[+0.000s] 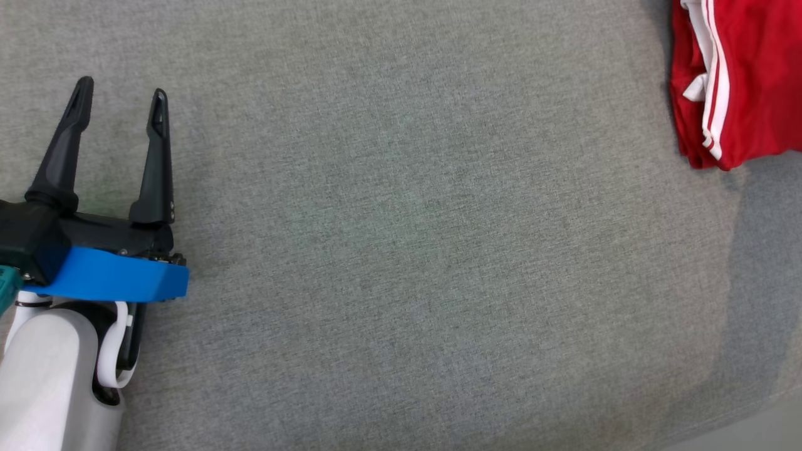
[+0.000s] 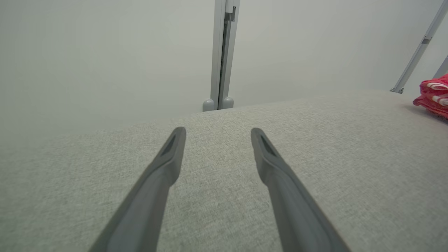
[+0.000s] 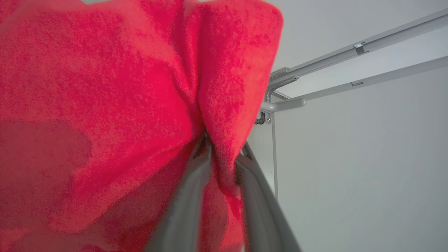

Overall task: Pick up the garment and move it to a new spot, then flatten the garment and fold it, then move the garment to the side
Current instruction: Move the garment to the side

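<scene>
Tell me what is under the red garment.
The red garment lies on the grey fabric surface, which shows around it. The patch directly beneath is covered, so anything else there cannot be seen.

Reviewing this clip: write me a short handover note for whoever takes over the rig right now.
The left gripper is open and empty over the grey woven cloth surface. The right gripper is shut on the red fabric garment with white stripes, which is layered, apparently folded, at the surface's far right. Left to do: set it at the side and release.
</scene>
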Controlling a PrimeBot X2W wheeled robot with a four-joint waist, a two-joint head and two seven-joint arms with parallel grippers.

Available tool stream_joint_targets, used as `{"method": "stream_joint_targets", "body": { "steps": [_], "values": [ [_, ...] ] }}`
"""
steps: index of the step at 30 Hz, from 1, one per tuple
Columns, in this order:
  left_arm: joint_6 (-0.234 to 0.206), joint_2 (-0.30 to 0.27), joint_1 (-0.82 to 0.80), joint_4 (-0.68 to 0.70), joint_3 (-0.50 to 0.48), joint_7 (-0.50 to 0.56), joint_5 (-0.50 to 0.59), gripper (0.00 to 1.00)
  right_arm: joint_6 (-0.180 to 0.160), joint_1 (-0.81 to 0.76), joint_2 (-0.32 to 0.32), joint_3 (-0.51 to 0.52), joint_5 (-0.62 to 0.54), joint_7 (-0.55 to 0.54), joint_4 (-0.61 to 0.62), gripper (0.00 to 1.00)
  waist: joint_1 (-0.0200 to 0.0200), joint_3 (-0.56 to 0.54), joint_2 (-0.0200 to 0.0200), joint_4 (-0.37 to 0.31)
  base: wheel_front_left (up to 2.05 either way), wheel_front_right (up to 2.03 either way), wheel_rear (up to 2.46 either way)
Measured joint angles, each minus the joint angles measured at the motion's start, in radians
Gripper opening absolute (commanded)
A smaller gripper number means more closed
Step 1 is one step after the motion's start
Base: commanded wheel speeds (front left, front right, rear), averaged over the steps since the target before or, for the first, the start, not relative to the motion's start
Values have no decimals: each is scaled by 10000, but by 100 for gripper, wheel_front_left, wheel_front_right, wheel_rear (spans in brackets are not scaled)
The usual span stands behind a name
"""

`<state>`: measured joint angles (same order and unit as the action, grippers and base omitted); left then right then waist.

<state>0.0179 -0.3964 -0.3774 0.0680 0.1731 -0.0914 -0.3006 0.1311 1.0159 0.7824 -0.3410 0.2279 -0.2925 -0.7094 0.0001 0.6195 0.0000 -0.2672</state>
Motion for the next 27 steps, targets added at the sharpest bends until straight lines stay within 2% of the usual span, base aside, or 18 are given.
{"method": "stream_joint_targets", "body": {
  "steps": [8,14,21,27],
  "values": [
    [-40,384,128,-754,134,-355,-259,100,-2,-422,-790,598,-299,932,-445,100,-1,-973,0,322,0,0,0],
    [-86,953,708,-1789,222,-968,-685,100,-4,-1547,-1827,949,159,2226,2,100,-3,-2368,0,806,0,0,0],
    [0,1453,1597,-2690,291,-1417,-1049,100,-4,-4184,-3001,1716,1120,3835,1749,100,-5,-4094,0,1455,0,0,0],
    [98,1662,2204,-3062,324,-1590,-1131,100,-2,-6496,-3940,2650,1221,4067,3900,100,-5,-4998,0,1898,0,0,0]
  ]
}}
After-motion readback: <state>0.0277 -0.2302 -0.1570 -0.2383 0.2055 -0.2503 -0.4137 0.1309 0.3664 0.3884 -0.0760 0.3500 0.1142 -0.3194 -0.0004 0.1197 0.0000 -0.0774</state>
